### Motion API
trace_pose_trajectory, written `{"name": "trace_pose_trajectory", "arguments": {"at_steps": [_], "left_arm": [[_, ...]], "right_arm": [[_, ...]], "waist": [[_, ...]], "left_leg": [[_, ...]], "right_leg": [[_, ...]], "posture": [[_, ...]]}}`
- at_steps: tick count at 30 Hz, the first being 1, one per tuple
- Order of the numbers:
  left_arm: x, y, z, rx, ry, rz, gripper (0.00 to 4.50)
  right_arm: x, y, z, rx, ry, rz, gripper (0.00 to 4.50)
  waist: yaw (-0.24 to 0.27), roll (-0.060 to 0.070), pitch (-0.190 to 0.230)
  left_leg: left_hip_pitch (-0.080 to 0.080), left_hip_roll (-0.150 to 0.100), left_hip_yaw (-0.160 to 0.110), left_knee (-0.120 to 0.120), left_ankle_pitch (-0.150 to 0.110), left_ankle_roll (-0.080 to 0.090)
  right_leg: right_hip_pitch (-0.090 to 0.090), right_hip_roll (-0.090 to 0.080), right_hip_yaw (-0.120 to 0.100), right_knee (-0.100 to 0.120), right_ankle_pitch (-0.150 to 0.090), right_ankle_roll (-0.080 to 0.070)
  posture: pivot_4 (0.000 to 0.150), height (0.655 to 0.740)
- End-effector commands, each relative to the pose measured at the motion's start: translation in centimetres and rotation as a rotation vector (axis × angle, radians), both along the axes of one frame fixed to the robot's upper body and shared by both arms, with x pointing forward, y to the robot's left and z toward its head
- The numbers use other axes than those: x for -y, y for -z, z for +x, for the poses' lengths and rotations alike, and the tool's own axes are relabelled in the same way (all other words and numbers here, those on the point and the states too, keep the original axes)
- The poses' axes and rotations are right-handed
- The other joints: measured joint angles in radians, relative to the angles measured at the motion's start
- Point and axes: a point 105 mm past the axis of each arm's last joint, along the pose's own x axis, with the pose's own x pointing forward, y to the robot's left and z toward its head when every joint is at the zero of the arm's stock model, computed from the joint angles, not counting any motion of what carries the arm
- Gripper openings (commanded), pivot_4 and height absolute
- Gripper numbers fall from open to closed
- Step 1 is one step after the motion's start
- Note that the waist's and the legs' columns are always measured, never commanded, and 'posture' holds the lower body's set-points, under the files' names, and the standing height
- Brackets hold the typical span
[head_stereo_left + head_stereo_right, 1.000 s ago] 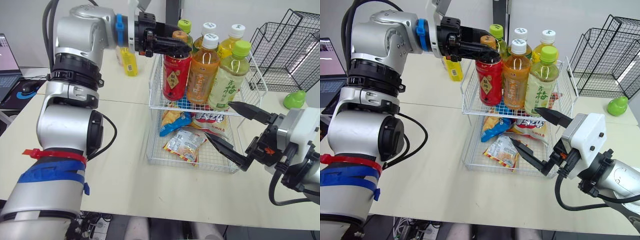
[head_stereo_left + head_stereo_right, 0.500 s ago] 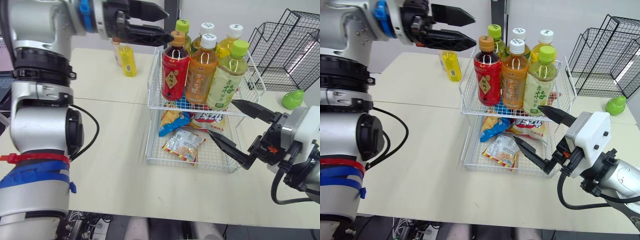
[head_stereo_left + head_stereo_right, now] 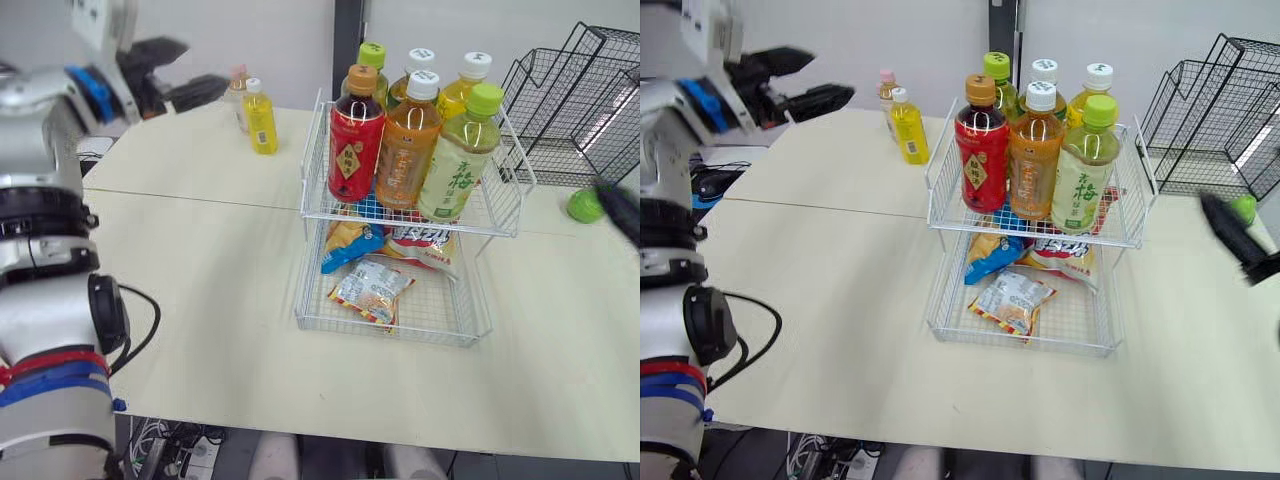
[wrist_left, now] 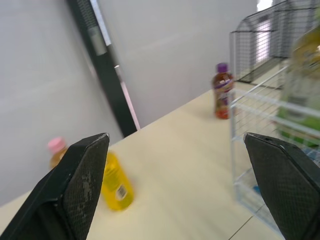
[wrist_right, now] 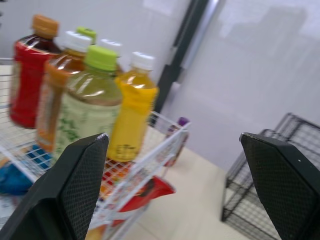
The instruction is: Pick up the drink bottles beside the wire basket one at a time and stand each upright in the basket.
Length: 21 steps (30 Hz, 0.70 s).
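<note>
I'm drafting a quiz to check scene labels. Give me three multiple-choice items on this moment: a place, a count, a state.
1. Where is the yellow bottle with the white cap relative to the wire basket?
A. in its top tier
B. on the table, to its left
C. in its bottom tier

2. How many bottles stand in the basket's top tier?
A. four
B. six
C. eight

3. How are the left gripper's jaws?
A. open, empty
B. shut on a red bottle
C. shut on a snack bag

Answers: 1 B, it stands on bare tabletop apart from the basket; 2 B, three in front, three behind; 3 A, wide apart with nothing between.
</note>
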Motion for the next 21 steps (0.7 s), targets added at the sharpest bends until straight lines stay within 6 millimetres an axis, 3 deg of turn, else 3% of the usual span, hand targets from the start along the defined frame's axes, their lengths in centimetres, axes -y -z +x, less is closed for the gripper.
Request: {"name": "trace_pose_trajectory", "arguments": {"at_steps": [1,6,8,15,21], "left_arm": [[-1.3,1.8,-0.4,0.047,-0.087,-0.013,4.47],[-2.8,9.6,-1.4,-0.050,-0.257,-0.040,4.47],[-3.6,11.8,-1.9,-0.070,-0.342,-0.060,4.47],[-5.2,15.9,-4.1,-0.046,-0.535,-0.065,4.47],[-5.1,16.4,-4.4,-0.045,-0.521,-0.108,4.47]], "right_arm": [[2.2,1.4,1.3,0.011,0.082,-0.021,4.50],[5.5,6.4,4.4,-0.042,0.234,-0.036,4.50],[6.5,8.1,5.6,-0.051,0.285,-0.033,4.50],[8.2,12.9,8.3,-0.082,0.419,0.027,4.50],[7.2,14.2,9.5,-0.088,0.388,0.023,4.50]], "waist": [[-0.002,0.000,0.000],[-0.006,0.000,0.000],[-0.007,0.000,0.000],[-0.003,0.003,-0.002],[-0.001,0.004,-0.002]], "left_leg": [[0.001,0.000,0.001,0.000,0.000,0.000],[0.003,0.001,0.004,0.000,0.000,0.000],[0.003,0.001,0.005,0.000,0.000,0.000],[0.004,0.000,0.005,0.000,0.000,0.000],[0.004,0.000,0.005,-0.001,0.000,0.000]], "right_leg": [[0.001,0.000,0.000,0.001,0.000,0.000],[0.001,0.000,0.004,0.001,0.000,0.000],[0.000,0.000,0.004,0.002,0.000,0.000],[0.000,0.000,0.005,0.003,0.000,0.000],[0.000,0.000,0.005,0.002,0.000,0.000]], "posture": [[0.150,0.7134],[0.150,0.7134],[0.150,0.7134],[0.150,0.7134],[0.150,0.7134]]}}
